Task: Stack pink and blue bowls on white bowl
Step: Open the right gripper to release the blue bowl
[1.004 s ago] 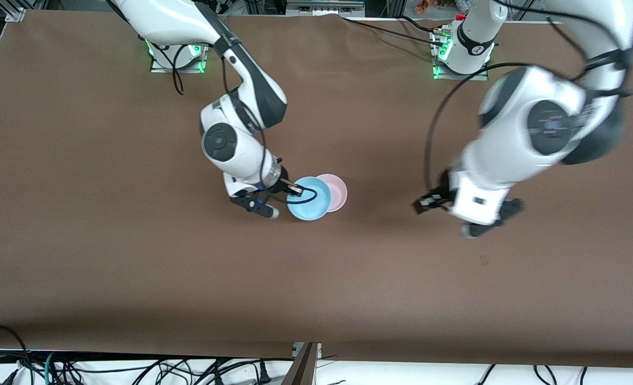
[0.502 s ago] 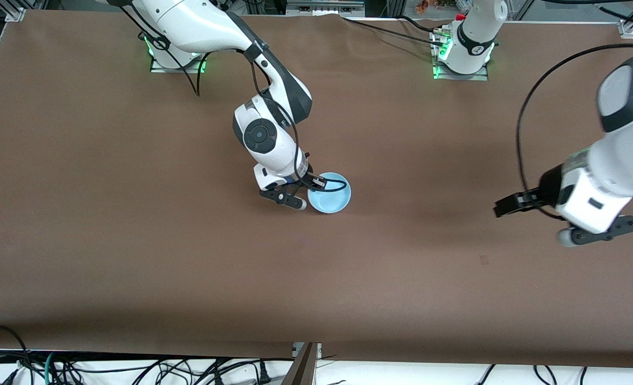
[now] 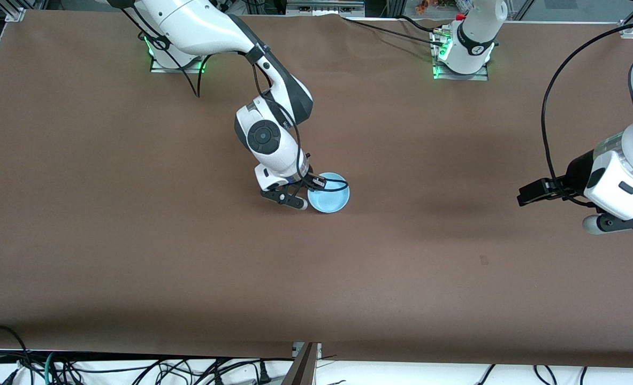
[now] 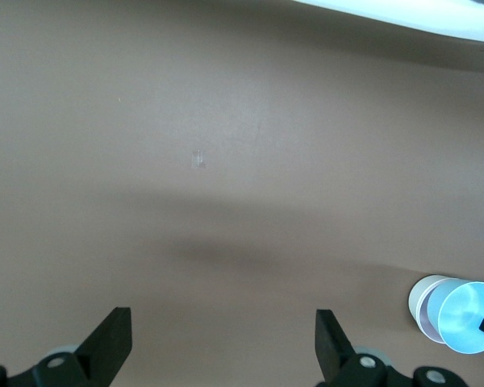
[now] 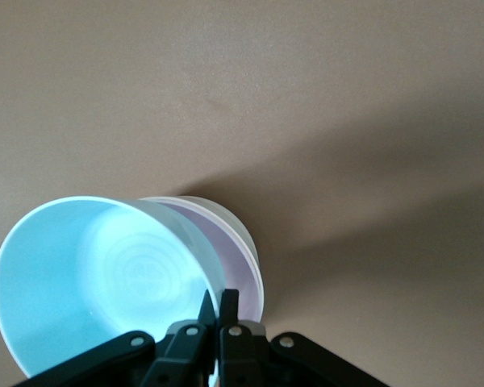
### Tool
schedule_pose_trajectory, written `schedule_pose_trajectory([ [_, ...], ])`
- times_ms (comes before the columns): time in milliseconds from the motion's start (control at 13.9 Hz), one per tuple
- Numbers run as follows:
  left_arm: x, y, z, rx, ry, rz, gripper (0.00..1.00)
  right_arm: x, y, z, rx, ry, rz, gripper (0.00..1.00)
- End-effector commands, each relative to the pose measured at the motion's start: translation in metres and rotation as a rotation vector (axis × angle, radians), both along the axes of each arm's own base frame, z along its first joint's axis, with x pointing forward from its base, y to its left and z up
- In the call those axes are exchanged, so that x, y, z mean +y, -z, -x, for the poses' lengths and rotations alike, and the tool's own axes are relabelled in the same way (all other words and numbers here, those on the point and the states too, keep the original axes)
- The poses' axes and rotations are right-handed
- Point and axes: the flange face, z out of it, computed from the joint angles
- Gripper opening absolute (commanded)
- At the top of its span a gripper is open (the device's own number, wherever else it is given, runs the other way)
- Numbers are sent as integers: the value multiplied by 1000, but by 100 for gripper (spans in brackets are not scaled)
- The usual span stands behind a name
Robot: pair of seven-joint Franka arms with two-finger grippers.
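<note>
Right gripper point(image 3: 304, 193) was at mid-table, fingers pinched tight on the rim of the blue bowl point(image 3: 329, 199), at the edge toward the right arm's end of the table. In the right wrist view the blue bowl point(image 5: 97, 282) was tilted over the pink bowl point(image 5: 240, 270), which sat nested in the white bowl point(image 5: 218, 211); whether blue was fully seated could not be told. From the front only the blue bowl showed, covering the two beneath.

Left gripper point(image 3: 562, 206) hung over bare table point(image 3: 134, 240) toward the left arm's end, well apart from the stack, fingers spread wide and holding nothing. That arm was still drawing back.
</note>
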Motion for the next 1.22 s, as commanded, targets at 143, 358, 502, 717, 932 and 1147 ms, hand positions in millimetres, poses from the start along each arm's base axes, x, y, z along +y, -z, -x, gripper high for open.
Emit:
schedule_pose_trajectory([
  [143, 1, -11, 9, -2, 28, -40, 100, 3, -1, 4, 16, -11, 27, 0],
  [358, 2, -7, 9, 4, 27, -40, 100, 4, 1, 6, 19, -13, 30, 0],
  [502, 2, -6, 9, 5, 28, -42, 100, 1, 0, 3, 20, 0, 27, 53],
  [717, 3, -5, 8, 8, 28, -44, 100, 4, -2, 2, 4, -14, 32, 100],
  [932, 1, -5, 8, 8, 31, -45, 100, -6, -14, -7, -10, -14, 27, 100],
  [1147, 2, -5, 8, 8, 29, -45, 100, -38, -43, -25, 3, -95, 82, 100],
])
